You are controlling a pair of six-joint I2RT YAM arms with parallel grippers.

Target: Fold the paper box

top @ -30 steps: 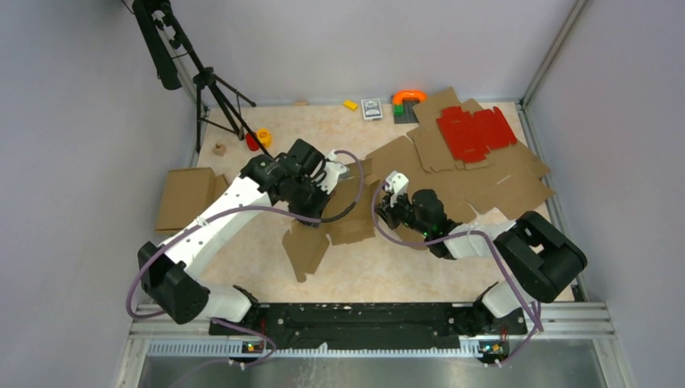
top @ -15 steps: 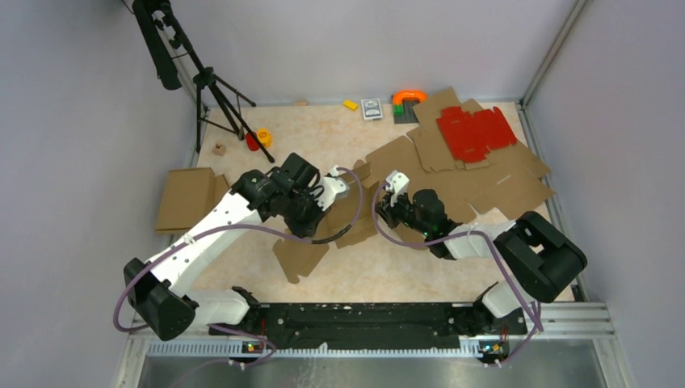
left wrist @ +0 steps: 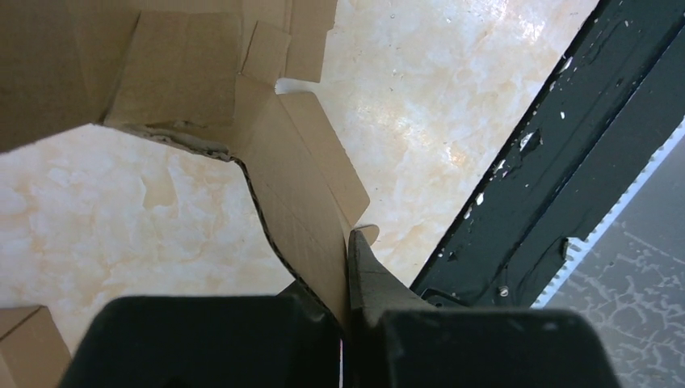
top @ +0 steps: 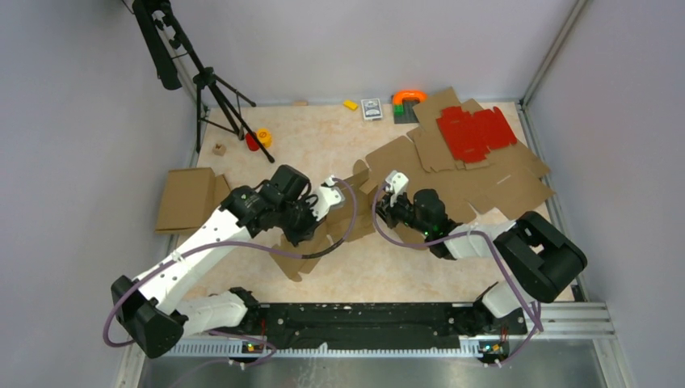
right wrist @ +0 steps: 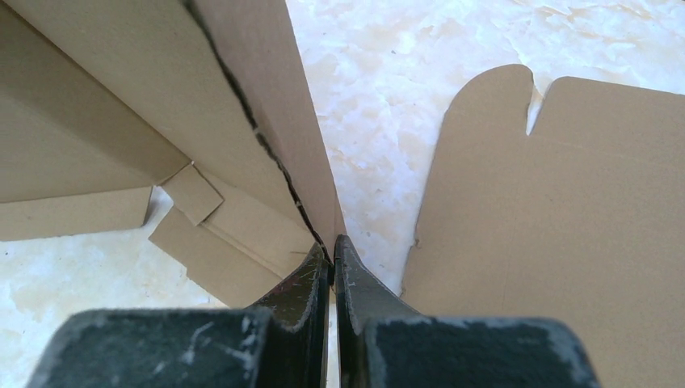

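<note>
The paper box (top: 300,263) is a brown die-cut cardboard piece, partly raised off the table in the middle between both arms. My left gripper (top: 311,232) is shut on one of its flaps; in the left wrist view the jaws (left wrist: 349,242) pinch a thin curved panel (left wrist: 303,194) that runs away from the fingers. My right gripper (top: 385,212) is shut on the opposite side; in the right wrist view the jaws (right wrist: 331,242) clamp the edge of an upright panel (right wrist: 242,89). Folded flaps (right wrist: 234,234) lie below it.
A red die-cut sheet (top: 476,133) lies on more brown cardboard sheets (top: 505,190) at the back right. A closed cardboard box (top: 186,198) lies at the left, beside a black tripod (top: 218,101). Small items (top: 371,108) line the back edge. A black rail (left wrist: 557,162) runs along the near edge.
My left arm has drawn back toward the near left, carrying its flap of the box lower and nearer. The right arm has stayed in place.
</note>
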